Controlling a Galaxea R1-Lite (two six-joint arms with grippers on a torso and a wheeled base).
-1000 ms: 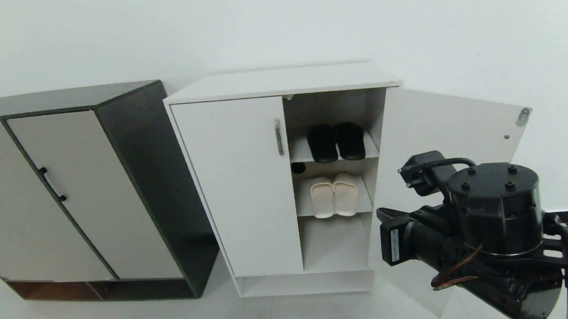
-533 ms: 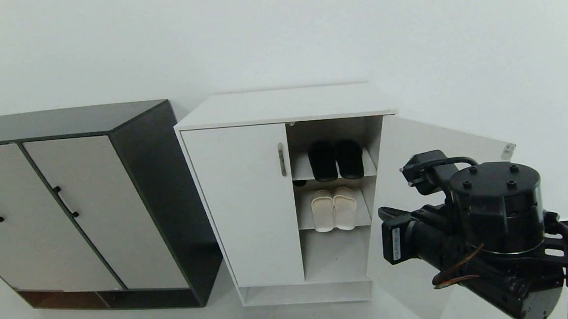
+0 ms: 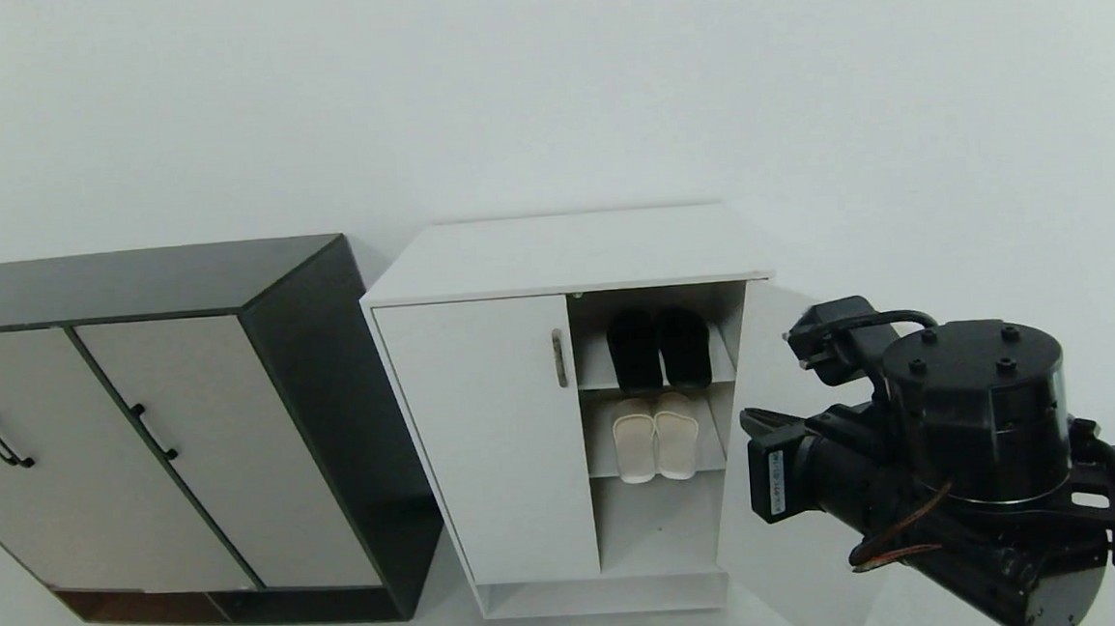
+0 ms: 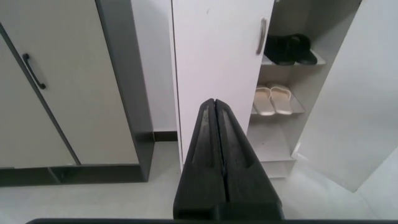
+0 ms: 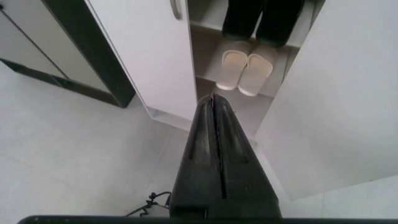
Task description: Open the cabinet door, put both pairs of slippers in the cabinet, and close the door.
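1. The black slippers (image 3: 658,348) lie side by side on the top shelf of the white cabinet (image 3: 564,255), in its open right half.
2. The white slippers (image 3: 655,436) lie side by side on the shelf just below, at that shelf's front edge.
3. The cabinet's right door (image 4: 367,93) is swung wide open. The left door (image 3: 487,433) is shut, with a metal handle (image 3: 558,358) at its inner edge.
4. The left end effector (image 4: 214,106) is closed and grips nothing. It is held above the floor (image 4: 124,199), facing the shut left door.
5. The right end effector (image 5: 213,102) is also closed and grips nothing. It faces the open compartment, below the white slippers.
6. A dark cabinet (image 3: 311,405) with two grey doors and black handles stands just beside the white one, on the robot's left.
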